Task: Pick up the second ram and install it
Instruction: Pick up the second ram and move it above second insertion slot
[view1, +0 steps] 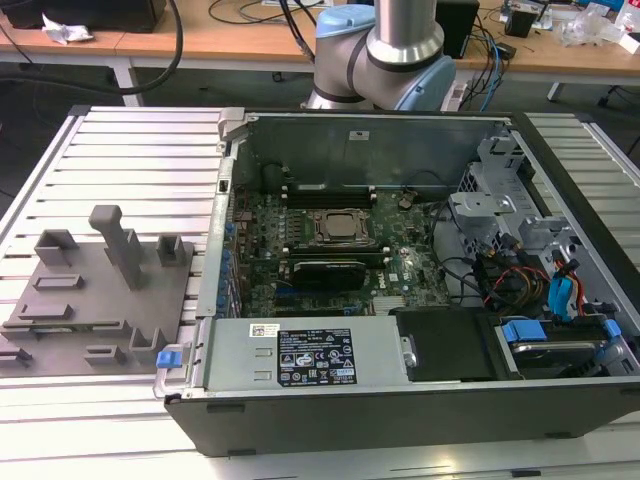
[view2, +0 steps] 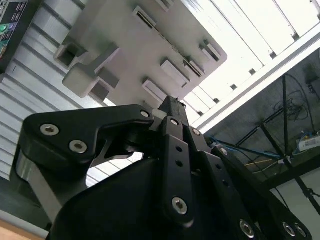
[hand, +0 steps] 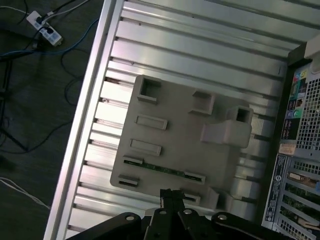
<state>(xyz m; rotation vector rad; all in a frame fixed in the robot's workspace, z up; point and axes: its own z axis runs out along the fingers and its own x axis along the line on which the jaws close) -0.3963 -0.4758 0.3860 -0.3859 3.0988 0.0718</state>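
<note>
The second ram (hand: 165, 169) is a thin green stick lying on edge in a groove of the grey fixture plate (hand: 175, 135), between two small end blocks. In the second wrist view its edge (view2: 167, 40) runs across the same plate (view2: 125, 30). My gripper (hand: 168, 193) hangs well above the plate, near the edge where the ram lies, and touches nothing. Its black fingers (view2: 172, 107) are pressed together at the tip, with nothing between them. In the exterior view the fixture plate (view1: 100, 290) rests on the ribbed table at the exterior view's left.
An open computer case (view1: 400, 390) stands beside the fixture, its motherboard (view1: 330, 240) showing black socket strips (view1: 325, 187) on either side of the processor. Cables and drive bays (view1: 540, 290) crowd the case at the exterior view's right. The arm's base (view1: 380, 60) stands behind the case.
</note>
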